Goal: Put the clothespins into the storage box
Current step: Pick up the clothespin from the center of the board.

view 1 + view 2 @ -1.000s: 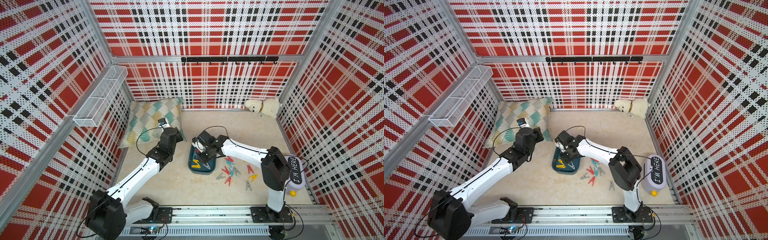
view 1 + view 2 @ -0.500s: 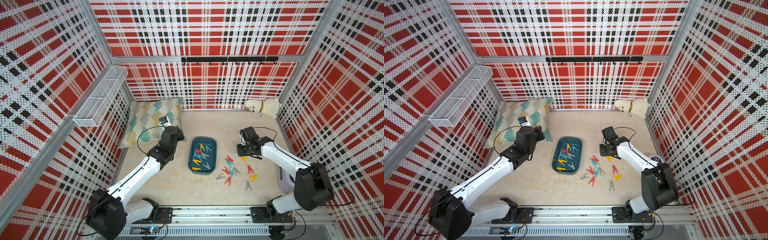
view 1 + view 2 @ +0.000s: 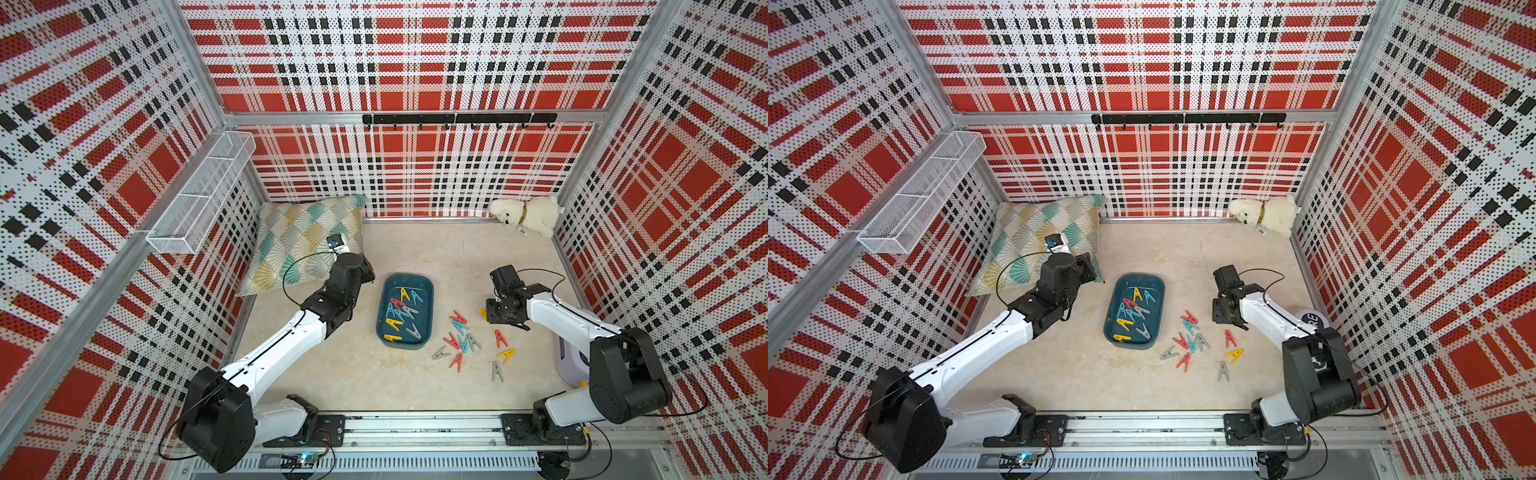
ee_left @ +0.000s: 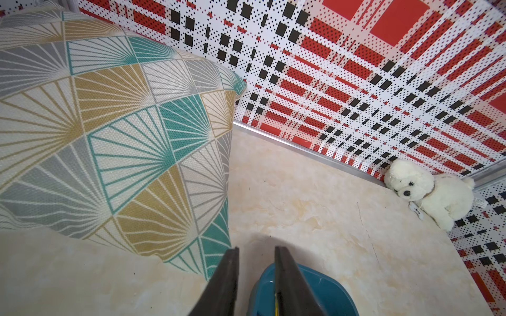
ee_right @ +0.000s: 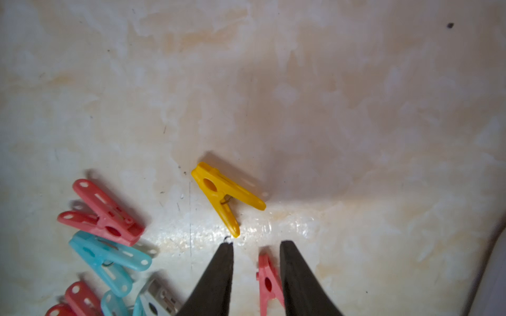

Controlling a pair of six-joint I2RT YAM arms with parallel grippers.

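Closest to me, the metal rail [image 3: 415,428] is carrying both arm bases along the front edge. Just beyond it, the loose clothespins [image 3: 459,328] are lying scattered on the pale floor, red, blue, grey and yellow, to the right of the storage box [image 3: 415,281]. The box is sitting flat near the middle of the floor, and other clothespins [image 3: 1124,323] are resting inside it in a jumble.

The right gripper [image 5: 256,245] is hanging over the far right edge of the loose bunch, its jaws standing a narrow way apart and gripping nothing. From its wrist camera, a yellow clothespin [image 5: 219,191] is lying just ahead of the fingertips, and a red clothespin [image 5: 267,281] is showing in the gap, down on the floor.

The left gripper [image 4: 256,249] is hovering at the box's far left corner, jaws also narrowly parted and empty, beside the patterned pillow [image 3: 303,237].

Farther back, a white plush dog [image 3: 525,214] is slumping in the far right corner. A black hook rail [image 3: 457,119] is running across the back wall, and a white mesh basket [image 3: 203,195] is hanging on the left wall.
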